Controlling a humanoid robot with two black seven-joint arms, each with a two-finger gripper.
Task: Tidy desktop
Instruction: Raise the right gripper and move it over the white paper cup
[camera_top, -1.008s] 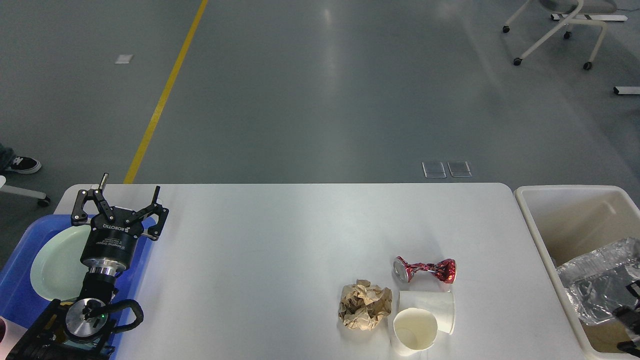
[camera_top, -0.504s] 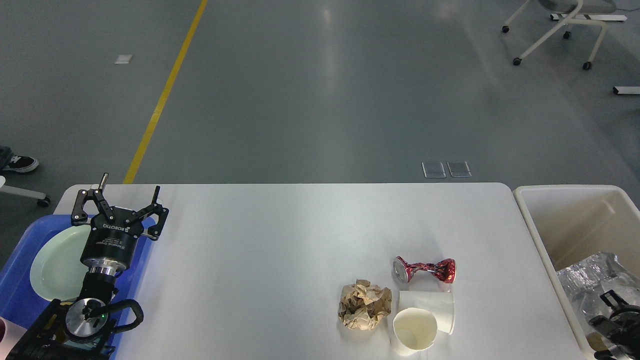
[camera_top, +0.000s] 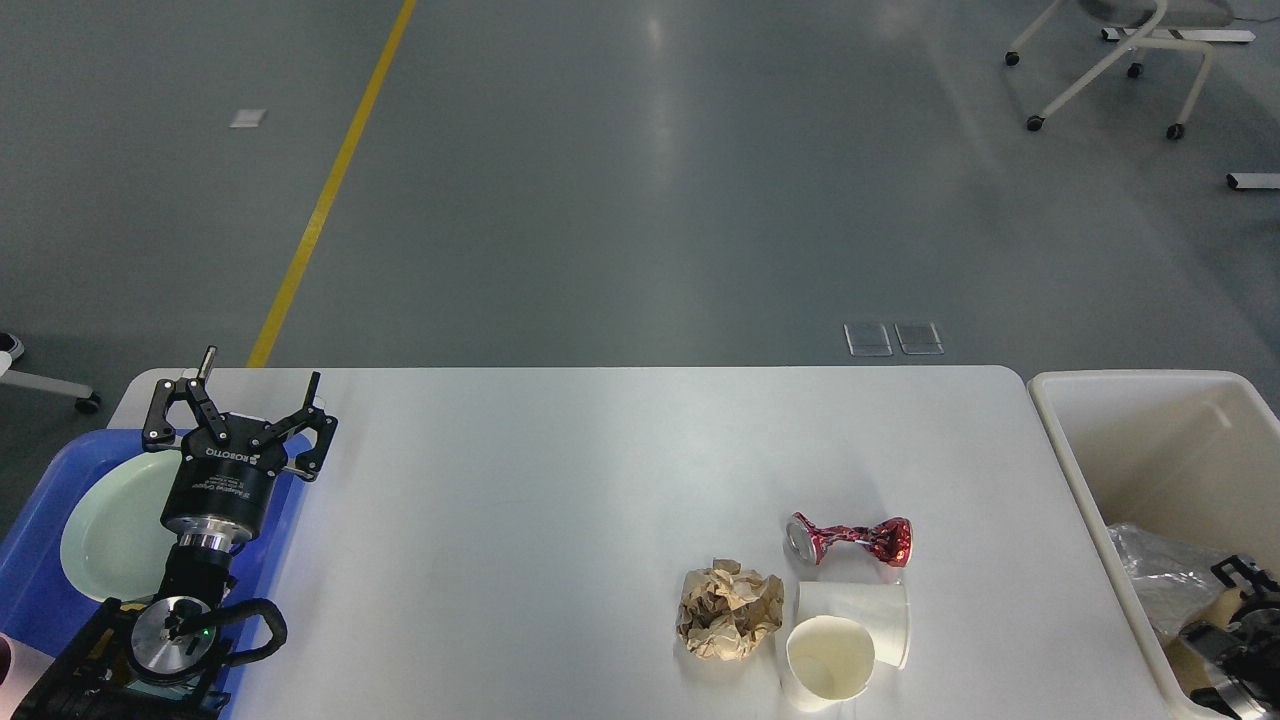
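Observation:
The white desktop (camera_top: 560, 500) carries a crushed red can (camera_top: 850, 540), a ball of crumpled brown paper (camera_top: 730, 612), a white paper cup lying on its side (camera_top: 868, 605) and a second paper cup (camera_top: 828, 662) with its mouth facing me. My left gripper (camera_top: 262, 368) is open and empty, held over the desktop's back left corner beside the blue tray. My right gripper (camera_top: 1238, 610) is low inside the cream bin at the right edge. It is dark and partly cut off, next to crumpled clear plastic (camera_top: 1160, 585).
A blue tray (camera_top: 40, 590) with a pale green plate (camera_top: 110, 530) stands at the left edge, partly under my left arm. The cream bin (camera_top: 1075, 470) stands right of the desktop. A wheeled chair (camera_top: 1110, 60) stands far back on the grey floor.
My right gripper has opened and the crumpled clear plastic has sunk lower into the bin. A shoe at the left edge has mostly gone from view. My left arm has not moved.

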